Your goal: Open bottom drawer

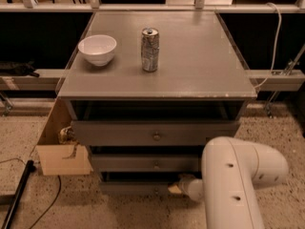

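Note:
The bottom drawer (136, 187) is the slim grey front lowest on the cabinet, just above the speckled floor. Its front sits a little behind the two drawer fronts above it. My gripper (177, 188) is at the right part of that front, reaching in from my white arm (233, 175) at the lower right. The drawer's knob shows just left of the gripper's tip.
The mid-sized drawer (147, 163) and the wide top drawer (155, 133) stand above, both slightly forward. A white bowl (97, 49) and a metal can (150, 50) rest on the cabinet top. An open cardboard box (62, 151) and a black pole (16, 197) lie to the left.

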### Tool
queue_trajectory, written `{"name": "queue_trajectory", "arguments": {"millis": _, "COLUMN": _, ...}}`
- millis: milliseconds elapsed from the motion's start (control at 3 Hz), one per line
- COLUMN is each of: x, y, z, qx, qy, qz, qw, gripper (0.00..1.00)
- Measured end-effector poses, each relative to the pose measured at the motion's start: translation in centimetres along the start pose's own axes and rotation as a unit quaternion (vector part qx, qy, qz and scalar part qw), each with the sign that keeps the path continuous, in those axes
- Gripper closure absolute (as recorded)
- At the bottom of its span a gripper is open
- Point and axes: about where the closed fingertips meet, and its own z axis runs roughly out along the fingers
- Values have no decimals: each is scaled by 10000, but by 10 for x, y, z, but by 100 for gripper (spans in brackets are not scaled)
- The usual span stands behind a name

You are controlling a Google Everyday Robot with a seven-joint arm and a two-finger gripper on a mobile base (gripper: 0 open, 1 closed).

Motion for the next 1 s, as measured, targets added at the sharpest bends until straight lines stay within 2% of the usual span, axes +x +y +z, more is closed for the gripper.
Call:
{"name": "queue_trajectory", "arguments": {"millis": 333, "x": 5, "y": 3, "z": -10, "qx": 12, "qy": 25, "qz": 46, "qw": 10000, "gripper": 100}}
{"name": "queue_trajectory", "arguments": {"millis": 1000, "x": 8, "y": 2, "z": -10, "qx": 34, "qy": 46, "qz": 44, "qw": 10000, "gripper": 100}}
